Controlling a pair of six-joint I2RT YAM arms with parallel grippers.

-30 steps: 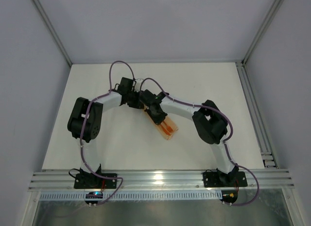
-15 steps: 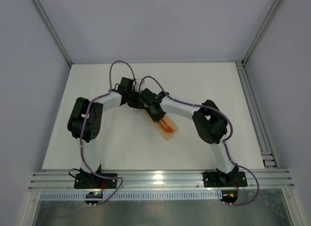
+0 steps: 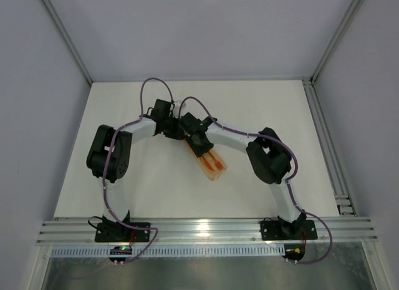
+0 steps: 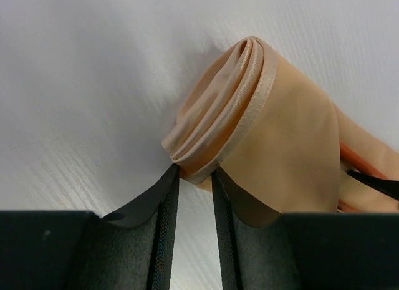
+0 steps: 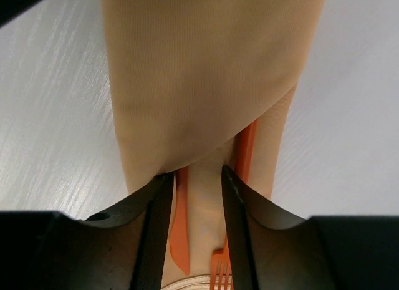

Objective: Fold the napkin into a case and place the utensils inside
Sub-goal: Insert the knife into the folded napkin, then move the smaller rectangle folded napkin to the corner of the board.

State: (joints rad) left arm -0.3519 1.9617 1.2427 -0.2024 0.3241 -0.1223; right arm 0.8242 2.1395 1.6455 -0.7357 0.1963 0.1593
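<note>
Case (image 3: pixel 211 163) folded, lying at centre of table (image 3: pixel 124 190). Utensils (image 5: pixel 244 154) tucked under flap; only final seating and release judged left. Rolled end pinched by left gripper (image 4: pixel 194 173). Right gripper (image 5: pixel 194 173) opening at flap edge; grip cannot be told. Forked end (image 5: pixel 219 265) shown only in right wrist view, rolled layers only in left.

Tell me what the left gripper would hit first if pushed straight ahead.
The napkin: its rolled end lies right at the tips of the left gripper, probably touching, though depth is unclear.
</note>
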